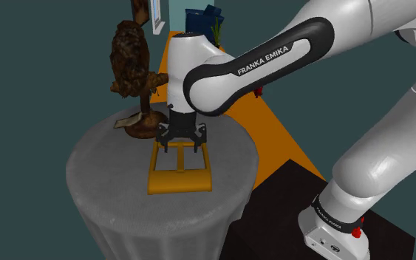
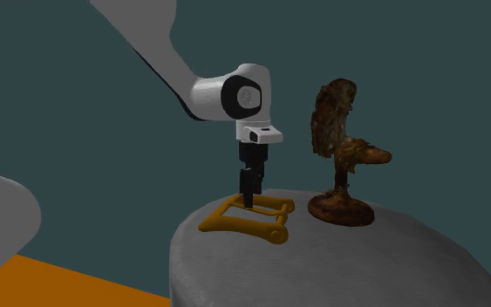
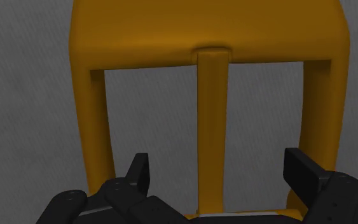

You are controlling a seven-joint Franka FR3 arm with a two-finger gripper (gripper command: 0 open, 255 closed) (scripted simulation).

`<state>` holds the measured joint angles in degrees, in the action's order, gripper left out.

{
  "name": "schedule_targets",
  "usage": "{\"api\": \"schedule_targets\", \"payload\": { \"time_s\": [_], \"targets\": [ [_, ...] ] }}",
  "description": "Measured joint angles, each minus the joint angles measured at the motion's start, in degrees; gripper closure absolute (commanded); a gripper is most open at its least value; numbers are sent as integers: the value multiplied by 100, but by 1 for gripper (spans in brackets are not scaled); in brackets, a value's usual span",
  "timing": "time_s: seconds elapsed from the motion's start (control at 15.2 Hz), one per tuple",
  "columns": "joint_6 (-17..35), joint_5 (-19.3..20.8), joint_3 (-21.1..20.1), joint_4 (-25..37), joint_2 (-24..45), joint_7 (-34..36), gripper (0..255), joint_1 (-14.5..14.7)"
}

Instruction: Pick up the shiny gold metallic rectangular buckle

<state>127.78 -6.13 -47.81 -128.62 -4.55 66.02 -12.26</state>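
Observation:
The buckle [image 1: 180, 179] is a gold rectangular frame with a central prong [image 3: 210, 127], lying flat on a round grey table [image 1: 103, 185]. My black gripper [image 1: 182, 148] points straight down at the end of the buckle nearer the owl figure. In the second exterior view the gripper [image 2: 249, 197] reaches down inside the buckle [image 2: 239, 228] frame. In the wrist view the gripper [image 3: 222, 168] is open. Its fingers [image 3: 138, 175] stand either side of the prong without touching it, and the buckle's [image 3: 209, 38] end bar lies ahead of them.
A brown owl figure [image 1: 132, 66] on a perch with a round base stands on the table just behind the buckle, close to the hand, and also appears as the owl [image 2: 339, 131] beside the arm. An orange floor strip [image 1: 287, 140] and my dark stand [image 1: 287, 214] lie beside the table.

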Motion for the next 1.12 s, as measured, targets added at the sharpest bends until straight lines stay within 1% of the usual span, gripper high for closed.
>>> {"api": "schedule_targets", "payload": {
  "time_s": [0.33,0.4,1.12],
  "targets": [
    [398,258,-68,-184,298,222,0,-2],
    [434,306,-70,-184,348,250,255,-5],
    [439,324,-71,-176,365,260,255,-8]
  ]
}}
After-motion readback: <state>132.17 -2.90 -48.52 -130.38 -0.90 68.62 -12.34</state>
